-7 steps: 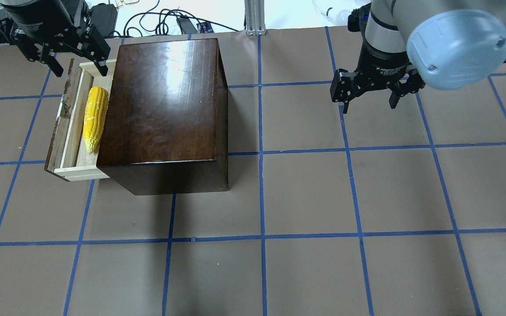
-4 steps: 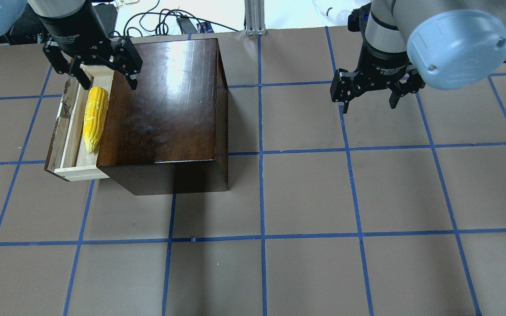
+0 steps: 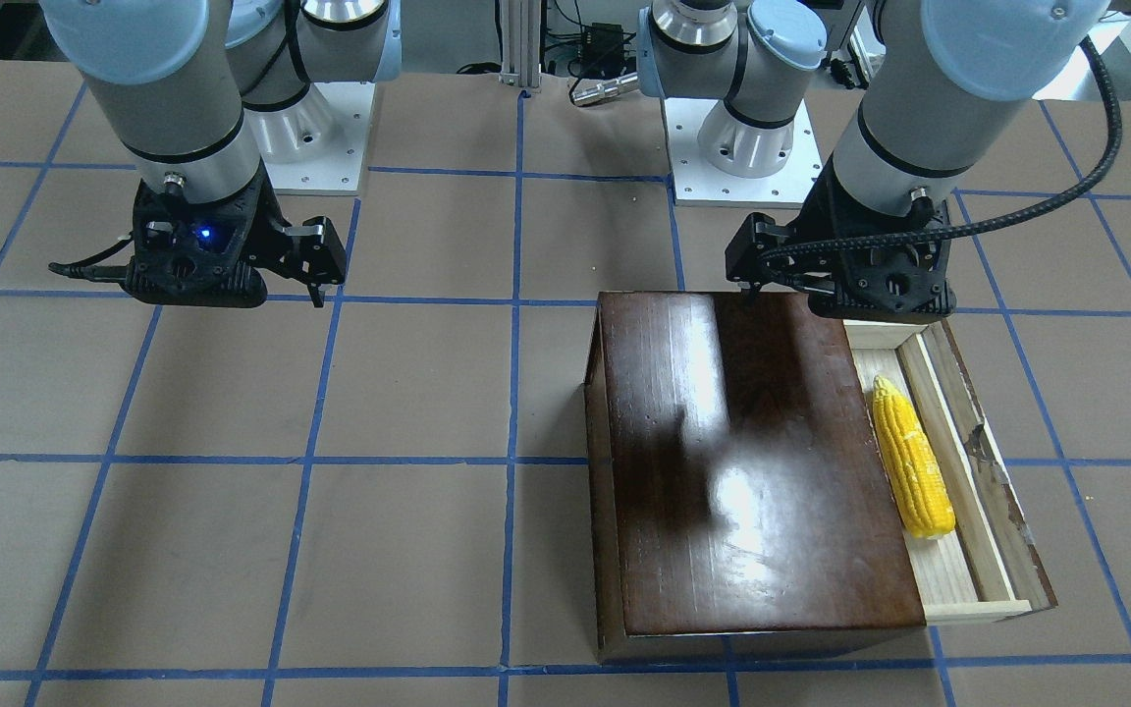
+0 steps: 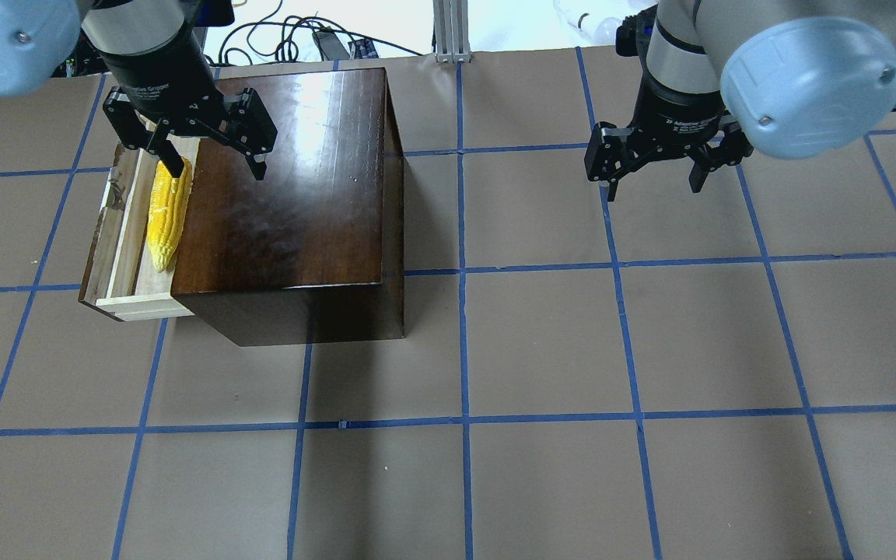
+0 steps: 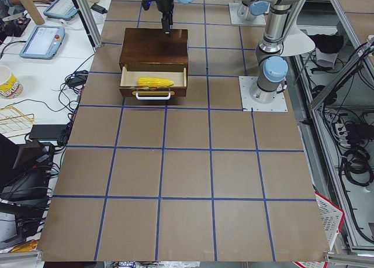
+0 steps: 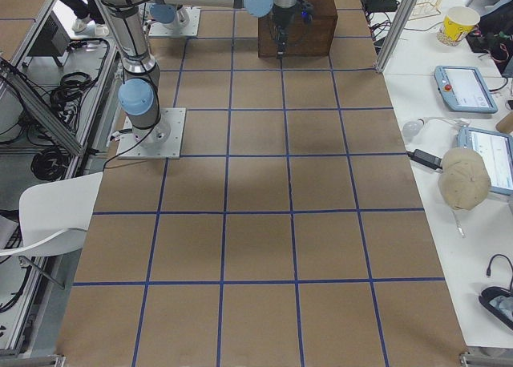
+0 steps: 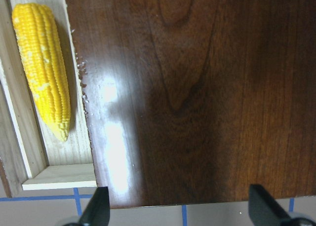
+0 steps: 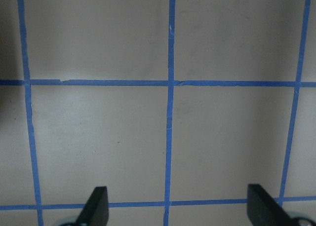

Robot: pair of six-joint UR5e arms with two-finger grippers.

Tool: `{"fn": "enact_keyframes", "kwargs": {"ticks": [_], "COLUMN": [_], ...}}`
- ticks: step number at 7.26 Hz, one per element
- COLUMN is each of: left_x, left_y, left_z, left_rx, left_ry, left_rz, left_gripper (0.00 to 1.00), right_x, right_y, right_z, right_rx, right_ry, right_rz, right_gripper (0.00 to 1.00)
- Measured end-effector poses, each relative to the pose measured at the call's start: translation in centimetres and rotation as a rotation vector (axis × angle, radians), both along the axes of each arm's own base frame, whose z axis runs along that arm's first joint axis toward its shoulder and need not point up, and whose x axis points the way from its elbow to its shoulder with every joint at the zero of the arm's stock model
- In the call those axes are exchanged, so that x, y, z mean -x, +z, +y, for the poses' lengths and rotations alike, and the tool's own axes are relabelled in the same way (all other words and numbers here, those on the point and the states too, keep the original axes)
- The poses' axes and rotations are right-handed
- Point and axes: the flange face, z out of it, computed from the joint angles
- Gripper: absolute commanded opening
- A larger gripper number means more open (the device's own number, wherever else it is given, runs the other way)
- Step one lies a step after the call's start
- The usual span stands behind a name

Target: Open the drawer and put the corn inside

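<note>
Open-topped drawer [image 4: 127, 233]; box [image 4: 285, 194] covers inner part.

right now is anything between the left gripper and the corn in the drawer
Nothing visible does. The corn lies uncovered in the open drawer. The left gripper hangs open over the edge of the box, off to one side of the corn.

The left end effector [image 4: 218, 173] hangs above and to one side of the corn [image 4: 162, 225].

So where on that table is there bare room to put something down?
The table is bare from the box across to the right gripper and beyond. Crowded: the drawer holding the corn, left gripper hovering over where it meets the box.
</note>
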Motion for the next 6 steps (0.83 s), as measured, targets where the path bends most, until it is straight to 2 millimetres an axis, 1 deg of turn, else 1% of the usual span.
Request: {"fn": "enact_keyframes", "kwargs": {"ticks": [3, 6], "left_x": [0.1, 0.1], "left_y": [-1.4, -1.5], "left_z": [0.0, -0.1], "left_rx": [0.001, 0.038], "left_ry": [-0.006, -0.008], "left_rz": [0.000, 0.002], "left_gripper": [1.00, 1.00], "right_x": [0.0, 0.0], "right_y": [0.0, 0.0], "right_z": [0.0, 0.0], "right_rx": [0.001, 0.001], "right_ry": [0.000, 0.000], "right_rz": [0.000, 0.000], "right_gripper": [1.00, 1.00]}}
